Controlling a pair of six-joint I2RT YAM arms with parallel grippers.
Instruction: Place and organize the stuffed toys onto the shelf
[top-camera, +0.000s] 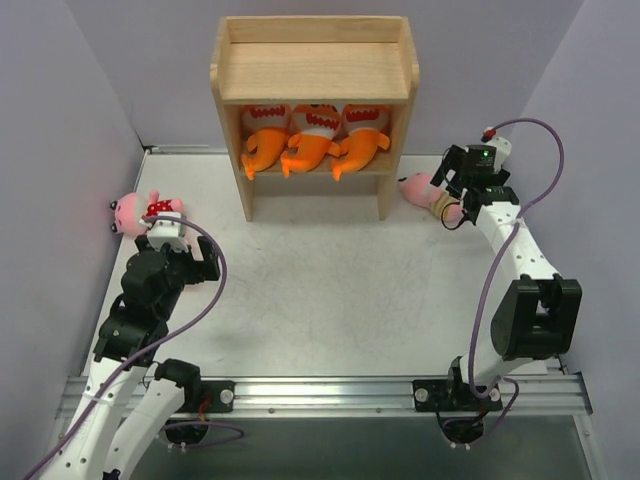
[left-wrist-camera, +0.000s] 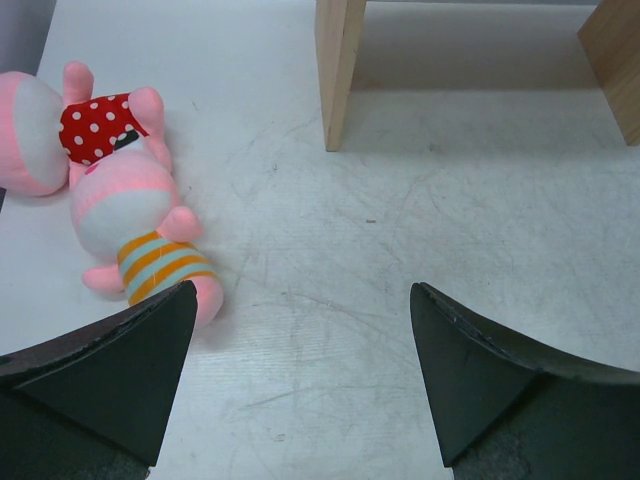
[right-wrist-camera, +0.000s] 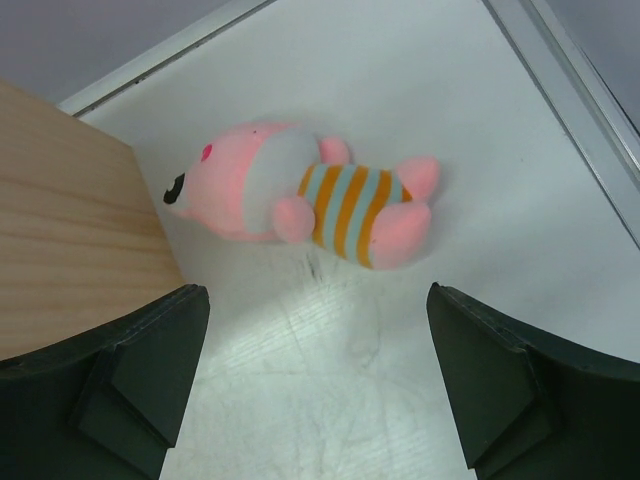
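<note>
Orange fish (top-camera: 313, 137) sit inside shelf (top-camera: 315, 75). Only the left wrist view shows left striped doll (left-wrist-camera: 150, 240) touching polka-dot doll (left-wrist-camera: 95, 130), left of shelf. Right striped doll (right-wrist-camera: 320, 195) lies just beside shelf. Left gripper (left-wrist-camera: 302, 290) and right gripper (right-wrist-camera: 318, 292): jaws spread, empty.

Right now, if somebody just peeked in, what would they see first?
Three bright orange fish toys sit in a row inside the wooden shelf at the back. A polka-dot doll and a striped doll lie touching on the left, in front of the open left gripper. A second striped doll lies beside the shelf's right side panel, in front of the open right gripper.
</note>
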